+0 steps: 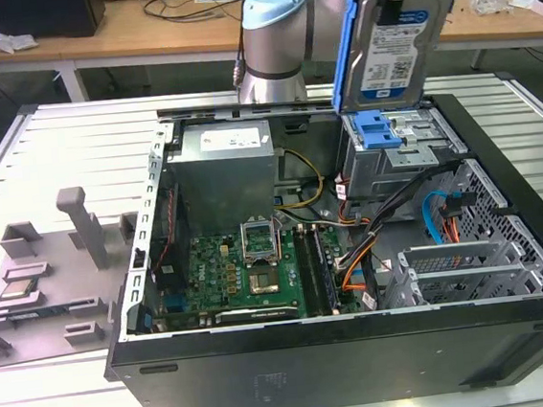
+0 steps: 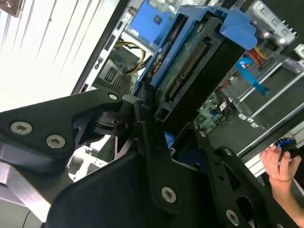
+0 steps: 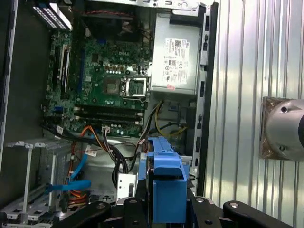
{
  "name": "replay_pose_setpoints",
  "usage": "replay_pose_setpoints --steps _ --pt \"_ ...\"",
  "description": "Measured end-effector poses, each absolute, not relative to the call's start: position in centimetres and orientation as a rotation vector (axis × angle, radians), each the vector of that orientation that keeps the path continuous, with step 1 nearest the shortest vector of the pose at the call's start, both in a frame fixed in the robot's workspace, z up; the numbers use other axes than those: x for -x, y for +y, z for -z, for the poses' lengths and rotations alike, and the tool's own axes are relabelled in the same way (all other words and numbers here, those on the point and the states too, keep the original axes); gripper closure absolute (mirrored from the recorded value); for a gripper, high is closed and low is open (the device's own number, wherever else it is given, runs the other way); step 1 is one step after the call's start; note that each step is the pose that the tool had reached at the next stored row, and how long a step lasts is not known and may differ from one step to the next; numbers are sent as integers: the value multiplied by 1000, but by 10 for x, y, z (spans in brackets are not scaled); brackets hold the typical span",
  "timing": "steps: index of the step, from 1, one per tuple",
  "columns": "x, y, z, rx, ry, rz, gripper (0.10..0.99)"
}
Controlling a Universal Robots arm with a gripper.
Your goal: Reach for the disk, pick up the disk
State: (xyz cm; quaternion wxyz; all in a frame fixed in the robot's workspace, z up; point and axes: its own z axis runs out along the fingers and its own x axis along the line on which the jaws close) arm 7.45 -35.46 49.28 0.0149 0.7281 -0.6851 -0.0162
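Jaws clamped on the disk (image 1: pixel 399 45), disk upright between them, above the computer case (image 1: pixel 363 358)

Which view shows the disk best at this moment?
The exterior view: the disk hangs above the open computer case, its labelled face and blue bracket in plain sight. The second wrist view shows its connector edge close up; the first wrist view catches the blue bracket's end.

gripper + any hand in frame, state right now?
Gripper: shut on the disk, held above the computer case.
Person's hand: on a small blue-and-black object.
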Motion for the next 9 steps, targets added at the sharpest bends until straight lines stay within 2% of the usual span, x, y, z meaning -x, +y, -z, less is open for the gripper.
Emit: replay_pose_setpoints --steps 9 --pt "-92 -355 -493 -2266 -2132 51 718"
